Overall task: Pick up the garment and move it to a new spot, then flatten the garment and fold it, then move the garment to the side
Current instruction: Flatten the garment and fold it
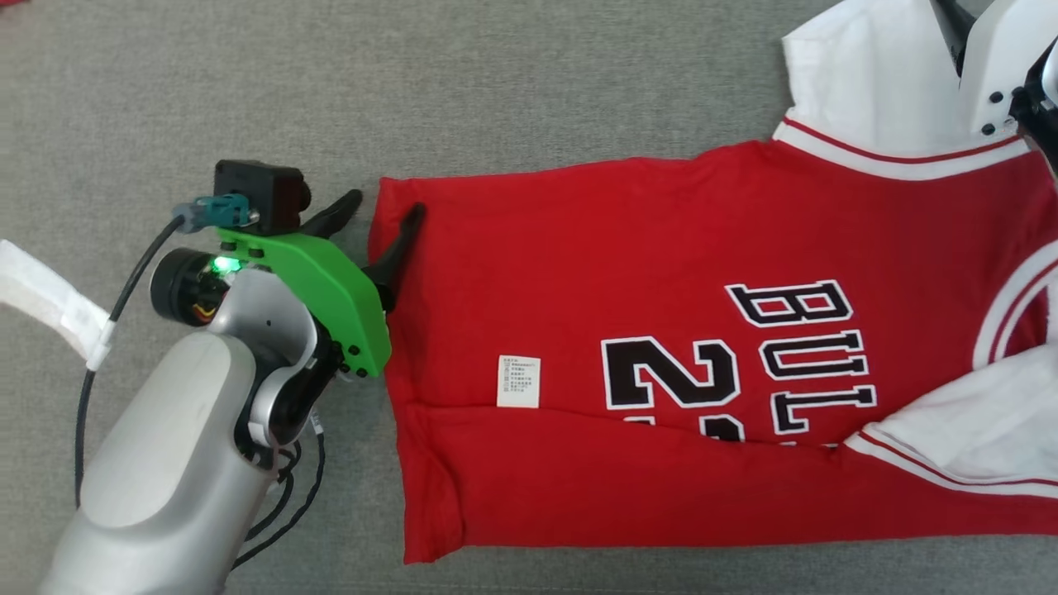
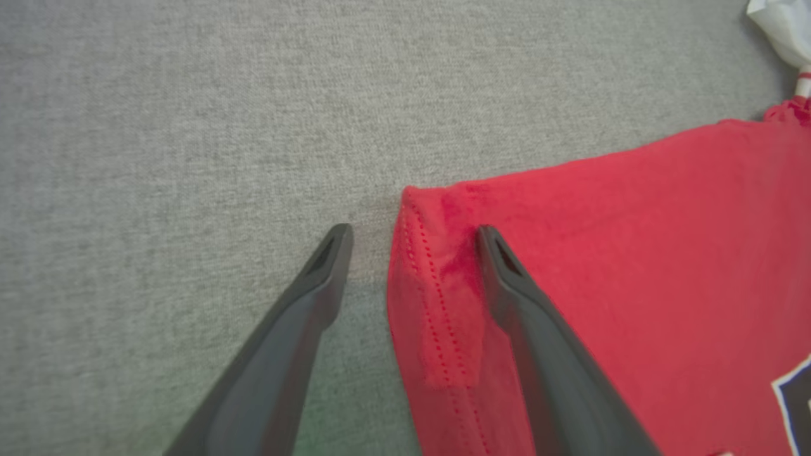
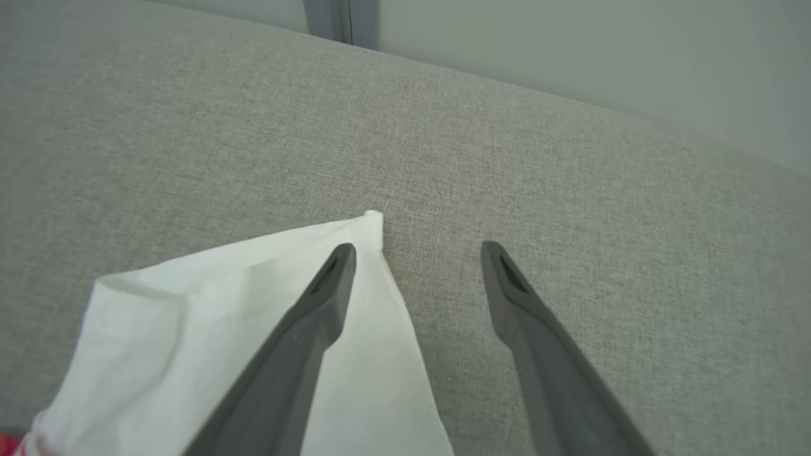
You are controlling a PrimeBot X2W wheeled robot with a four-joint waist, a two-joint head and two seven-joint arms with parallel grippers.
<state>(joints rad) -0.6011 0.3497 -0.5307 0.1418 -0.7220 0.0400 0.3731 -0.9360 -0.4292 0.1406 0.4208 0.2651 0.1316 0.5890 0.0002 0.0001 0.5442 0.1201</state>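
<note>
At the hem corner of the jersey (image 1: 661,248), left pincer (image 1: 387,205) apart — one finger over red cloth, one off it; right pincer (image 3: 418,248) apart — straddling the edge of the sleeve (image 3: 190,329).

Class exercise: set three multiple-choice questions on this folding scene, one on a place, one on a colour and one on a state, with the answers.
1. The left gripper stands at the garment's: A) hem corner B) white sleeve C) printed number.
2. The garment's body is: A) blue B) red C) grey.
3. The right gripper's jaws are: A) shut on cloth B) shut, empty C) open.
Answers: 1 A, its fingers straddle the stitched red corner; 2 B, the body cloth is plainly red; 3 C, its two fingers stand well apart, one across the white sleeve.
</note>
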